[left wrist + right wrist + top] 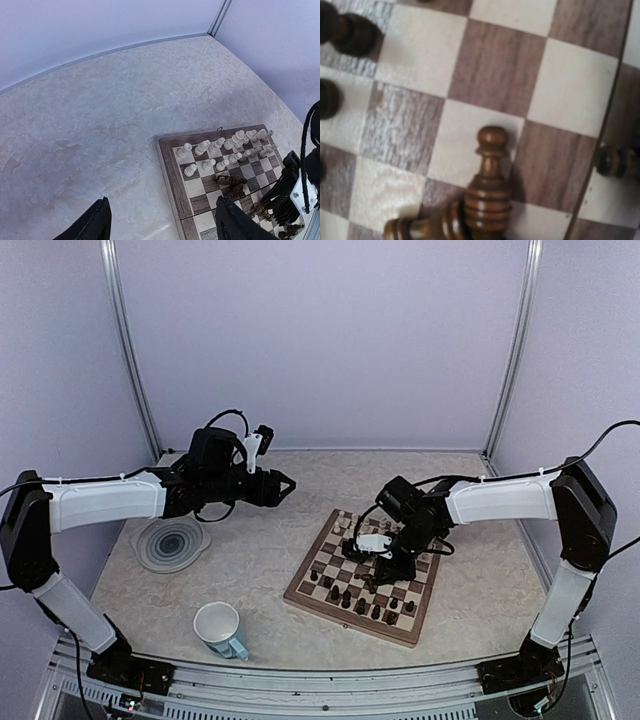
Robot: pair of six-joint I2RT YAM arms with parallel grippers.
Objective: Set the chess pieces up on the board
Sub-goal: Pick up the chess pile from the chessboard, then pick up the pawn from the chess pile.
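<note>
There, white pieces (pixel 225 145) ranked on the board (pixel 167 175), dark pieces (pixel 231 183) loose mid-board, unsorted; right hand (pixel 388 565), hold impossible to tell, left hand (pixel 162 222) gaping, empty.

On your marbled table (pixel 255 540) you'll find a round grey swirl plate (pixel 172 543) toward the left side. A white mug (pixel 218 628) with a blue handle sits near the front edge, apart from the plate. Pale lilac walls (pixel 320 340) close in the table.

Left arm (pixel 100 500) and right arm (pixel 505 498): white tubular link shells, black joint housings. Left gripper (pixel 161 202) has matte black wedge fingers (pixel 95 225). Thin black cables (pixel 612 433) loop off elbows and wrists.
</note>
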